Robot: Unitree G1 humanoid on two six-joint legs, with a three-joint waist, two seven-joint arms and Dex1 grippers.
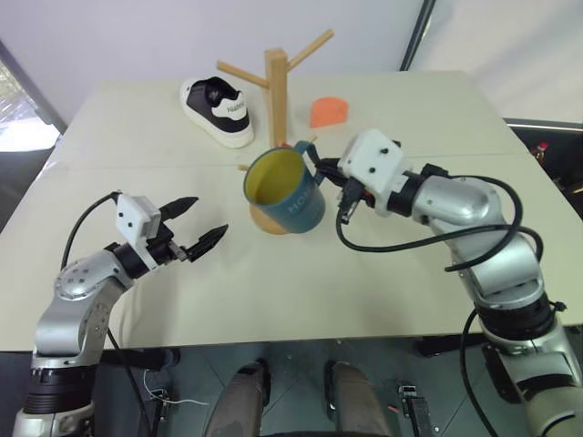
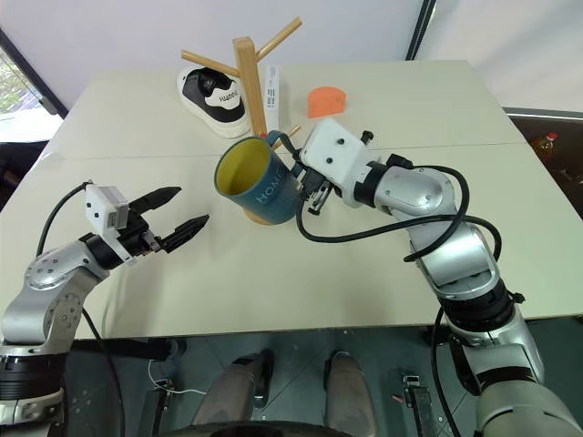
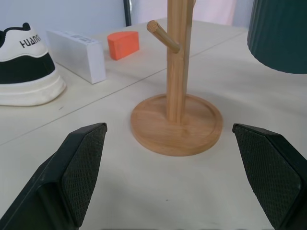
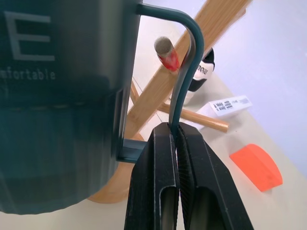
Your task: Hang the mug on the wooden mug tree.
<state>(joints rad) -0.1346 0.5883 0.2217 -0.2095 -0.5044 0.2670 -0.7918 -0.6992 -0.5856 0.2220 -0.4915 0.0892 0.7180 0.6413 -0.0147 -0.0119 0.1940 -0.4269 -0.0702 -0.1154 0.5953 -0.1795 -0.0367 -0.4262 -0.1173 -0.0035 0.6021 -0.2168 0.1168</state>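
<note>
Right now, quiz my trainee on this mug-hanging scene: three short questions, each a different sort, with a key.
1. True or false: the mug already hangs on a peg of the wooden mug tree.
2. Which part of the mug does the right gripper clamp? A) rim B) handle C) base
3. Fill in: the left gripper is ____ and holds nothing.

Key: 1 false, the right gripper holds it in the air in front of the tree; 2 B, the fingers pinch the thin loop handle near the red-tipped peg; 3 open.
</note>
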